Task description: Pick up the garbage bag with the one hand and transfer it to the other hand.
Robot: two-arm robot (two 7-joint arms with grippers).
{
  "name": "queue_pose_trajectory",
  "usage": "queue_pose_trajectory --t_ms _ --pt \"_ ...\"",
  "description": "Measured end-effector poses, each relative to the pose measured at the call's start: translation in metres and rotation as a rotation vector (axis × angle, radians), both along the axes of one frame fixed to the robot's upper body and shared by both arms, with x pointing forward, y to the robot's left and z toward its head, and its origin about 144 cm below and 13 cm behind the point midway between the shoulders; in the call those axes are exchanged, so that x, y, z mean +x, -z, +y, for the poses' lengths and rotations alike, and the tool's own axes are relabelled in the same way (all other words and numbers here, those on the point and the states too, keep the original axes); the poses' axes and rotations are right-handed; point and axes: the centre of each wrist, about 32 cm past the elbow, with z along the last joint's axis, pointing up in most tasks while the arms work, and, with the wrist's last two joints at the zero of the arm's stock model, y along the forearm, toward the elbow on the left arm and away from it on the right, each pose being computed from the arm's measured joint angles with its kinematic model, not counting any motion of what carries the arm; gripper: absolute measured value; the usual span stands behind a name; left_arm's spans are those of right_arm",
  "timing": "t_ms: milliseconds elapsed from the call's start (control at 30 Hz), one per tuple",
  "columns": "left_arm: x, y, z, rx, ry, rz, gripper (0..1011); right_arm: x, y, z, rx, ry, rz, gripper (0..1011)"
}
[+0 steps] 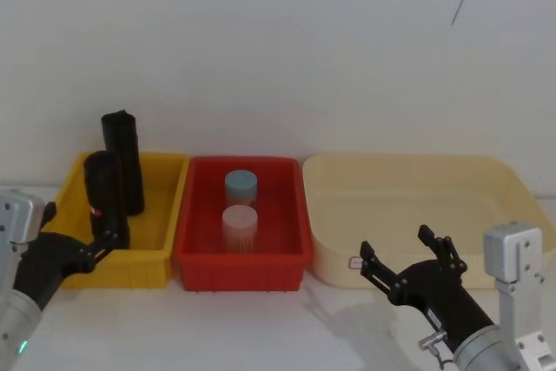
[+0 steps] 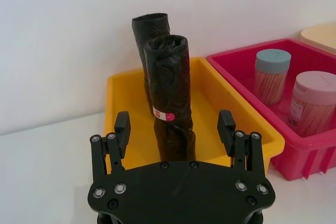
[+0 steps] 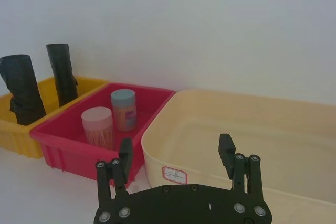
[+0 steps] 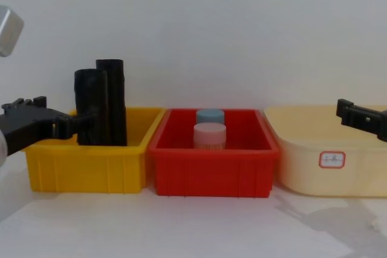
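Left gripper (image 2: 174,121): wide open and empty, at the near edge of the yellow bin (image 2: 118,87). The bag is lined up between its jaws; whether a finger touches it I cannot tell.
Bag (image 2: 169,93): upright in the near part of the yellow bin, red mark facing the left gripper, not lifted.
Plain roll (image 2: 151,30): upright just behind the bag, on the far side.
Right gripper (image 1: 396,245): open and empty, raised at the near right before the cream bin (image 1: 504,180), well apart from the bag.
Red bin (image 1: 291,254): between the other two bins, holding two jars.
Done: the approach, by the look of it.
Left: closing on the bag, lifting it clear, carrying it right, the handover to the right gripper and the release.
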Motion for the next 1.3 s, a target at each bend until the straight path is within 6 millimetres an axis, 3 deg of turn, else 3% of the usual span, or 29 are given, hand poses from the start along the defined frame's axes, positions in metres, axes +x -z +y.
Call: queue_pose_trajectory --t_ms 1300 --pt "0.058 -0.008 -0.023 -0.08 0.045 0.001 1000 0.0 0.0 0.0 0.0 0.0 0.0 1000"
